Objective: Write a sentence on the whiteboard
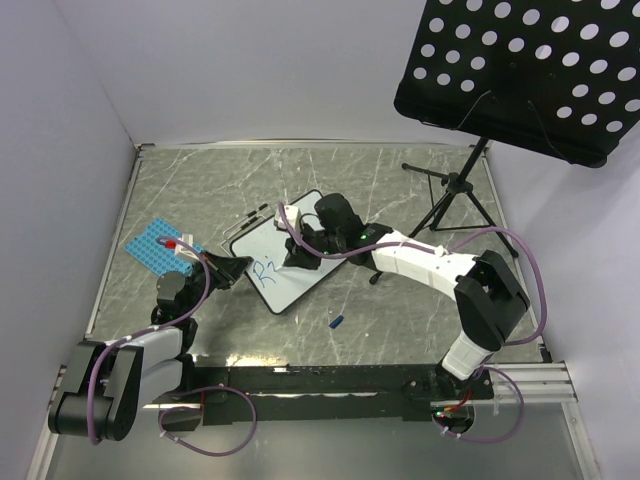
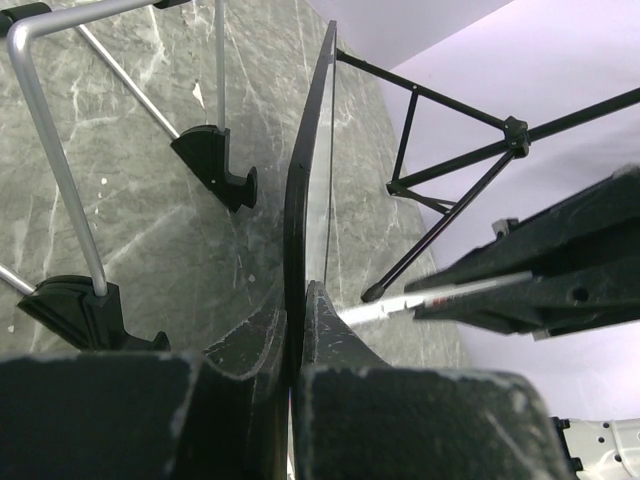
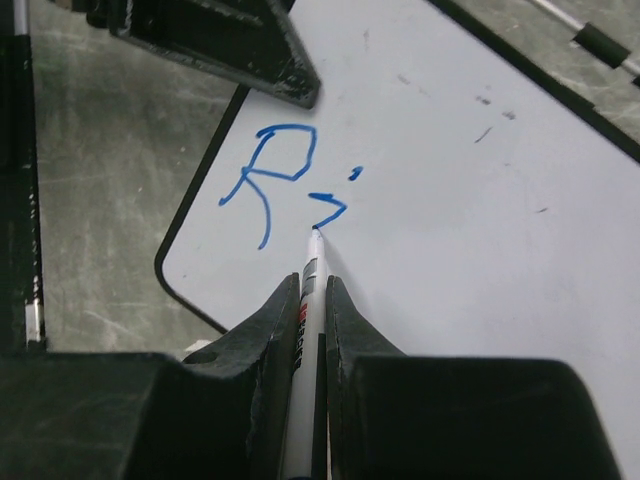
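The grey marbled table [image 1: 400, 180] under the whiteboard looks hard and slick, with pale walls close around it. A black music stand [image 1: 520, 70] rises beyond the whiteboard's far right corner. The whiteboard [image 1: 298, 284] sits mid-table. I judge it light, stiff and glossy, so it is likely to skid under pen pressure and is best pinned by its thin frame. The left gripper [image 2: 297, 310] is clenched on that frame at the whiteboard's left edge. The right gripper [image 3: 313, 290], over the whiteboard, clasps a marker [image 3: 312, 268] with its tip at the sentence [image 3: 285, 180], so far only "R" and part of a second letter.
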`<state>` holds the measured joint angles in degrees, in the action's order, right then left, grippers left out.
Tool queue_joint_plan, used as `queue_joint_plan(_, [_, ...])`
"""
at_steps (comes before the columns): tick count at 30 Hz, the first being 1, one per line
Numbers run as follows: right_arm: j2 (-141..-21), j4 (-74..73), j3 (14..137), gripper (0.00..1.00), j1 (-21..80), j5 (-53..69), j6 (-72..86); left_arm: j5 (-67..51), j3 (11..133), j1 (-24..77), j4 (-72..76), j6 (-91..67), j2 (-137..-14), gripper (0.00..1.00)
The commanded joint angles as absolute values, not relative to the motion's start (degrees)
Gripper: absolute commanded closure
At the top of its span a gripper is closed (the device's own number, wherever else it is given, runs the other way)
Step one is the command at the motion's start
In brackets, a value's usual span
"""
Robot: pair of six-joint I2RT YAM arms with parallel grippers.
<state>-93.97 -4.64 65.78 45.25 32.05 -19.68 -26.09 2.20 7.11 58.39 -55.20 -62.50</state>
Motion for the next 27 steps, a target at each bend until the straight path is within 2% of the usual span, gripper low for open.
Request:
queue_joint_plan(1, [-93.52,-8.09,63.99,1.00,46.32,34.80,-23.20,-27.60,-0.53,7.47,62.84,-53.96,-62.31,0.99])
queue_joint_plan(14, [-92.99,-4.75,66.09,1.00,43.60,28.30,-19.07,-27.51,-0.70,7.47,62.49,-53.79,-61.61,0.99])
queue_joint_plan(27, [-90.79,-3.08,66.88,1.00,41.13,30.77,-16.53,-27.86,-0.62,7.38,63.63,-54.14,-62.67,0.99])
